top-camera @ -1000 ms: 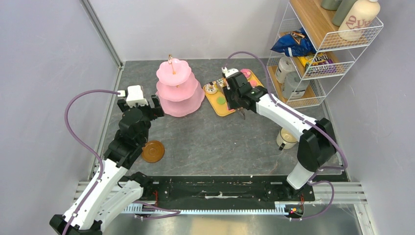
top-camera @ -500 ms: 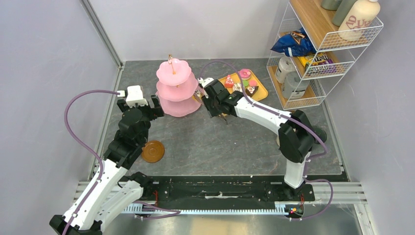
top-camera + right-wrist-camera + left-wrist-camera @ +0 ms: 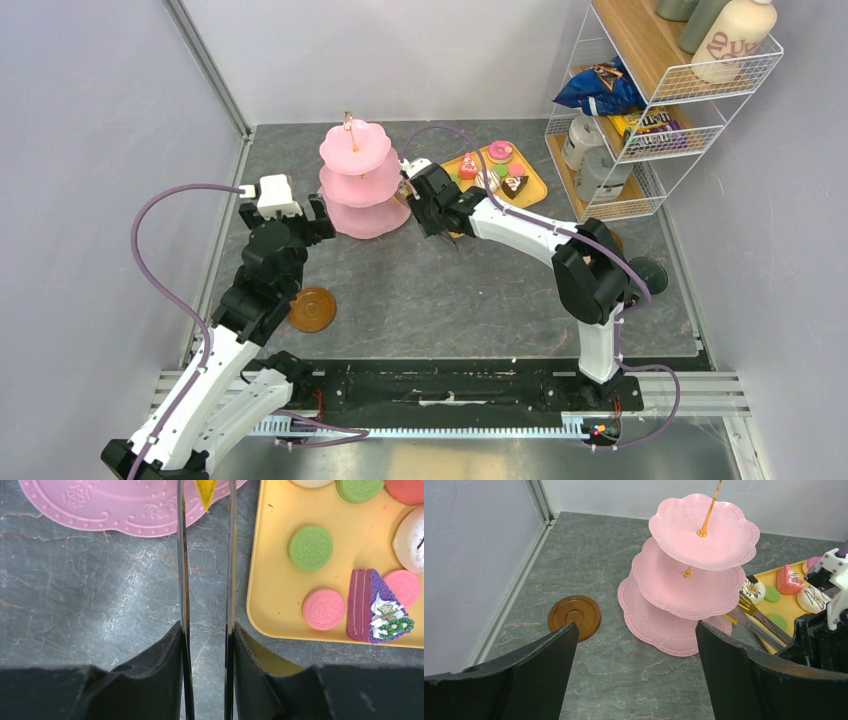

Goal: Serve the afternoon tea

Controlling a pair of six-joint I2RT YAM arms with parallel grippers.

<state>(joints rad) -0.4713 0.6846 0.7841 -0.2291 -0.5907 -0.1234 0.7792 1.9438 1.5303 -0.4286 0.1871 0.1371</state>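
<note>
The pink three-tier stand (image 3: 360, 190) stands at the back centre, its tiers bare; it also shows in the left wrist view (image 3: 684, 595). My right gripper (image 3: 432, 208) is shut on metal tongs (image 3: 181, 555). The tongs pinch a yellow cake wedge (image 3: 205, 490) at the rim of the stand's bottom tier (image 3: 125, 505). The yellow tray (image 3: 280, 580) holds green macarons (image 3: 310, 547), pink macarons (image 3: 324, 609), a purple wedge (image 3: 372, 605) and donuts (image 3: 754, 591). My left gripper (image 3: 634, 630) is open and empty, left of the stand.
A brown saucer (image 3: 312, 309) lies on the table by the left arm. A wire shelf (image 3: 640, 130) at the right holds a blue bag, a yellow packet, a cream bottle and two pale cups (image 3: 590, 155). Grey walls close the left and back.
My right arm swung left from over the tray to the stand's bottom tier, carrying the tongs. The left arm has not moved.
</note>
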